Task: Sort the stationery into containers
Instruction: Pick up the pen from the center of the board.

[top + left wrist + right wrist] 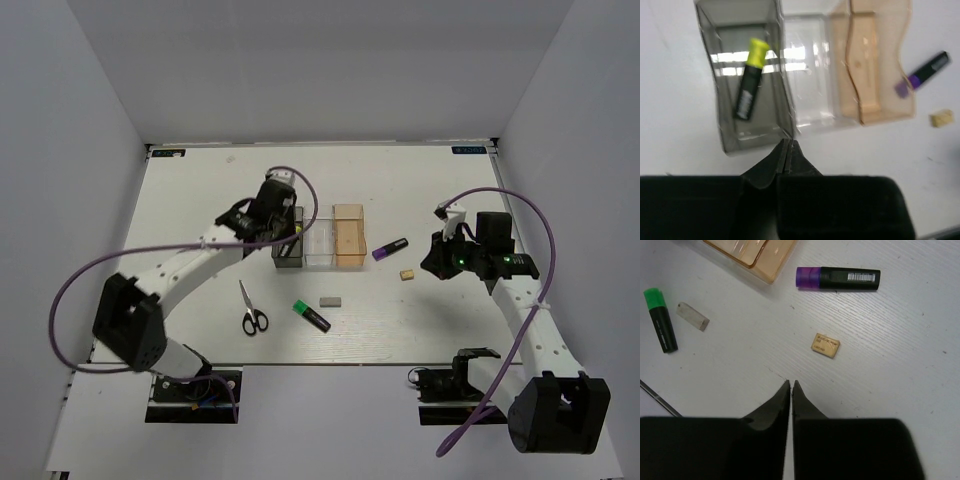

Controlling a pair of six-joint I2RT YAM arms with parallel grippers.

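Observation:
Three bins stand in a row: smoky grey [287,250], clear [319,245] and orange-tan [349,236]. A yellow highlighter [750,85] lies in the grey bin [722,120]. My left gripper [786,144] is shut and empty, just above that bin's near wall. My right gripper [791,385] is shut and empty over bare table, a little short of the tan block [825,345]. The purple highlighter [838,278] lies beyond it. The green highlighter [311,315], grey eraser [330,300] and scissors [251,310] lie in front of the bins.
The white table [400,330] sits inside white walls on three sides. The left arm's purple cable [110,260] loops over the table's left part. The right arm's cable [545,215] arcs at the right.

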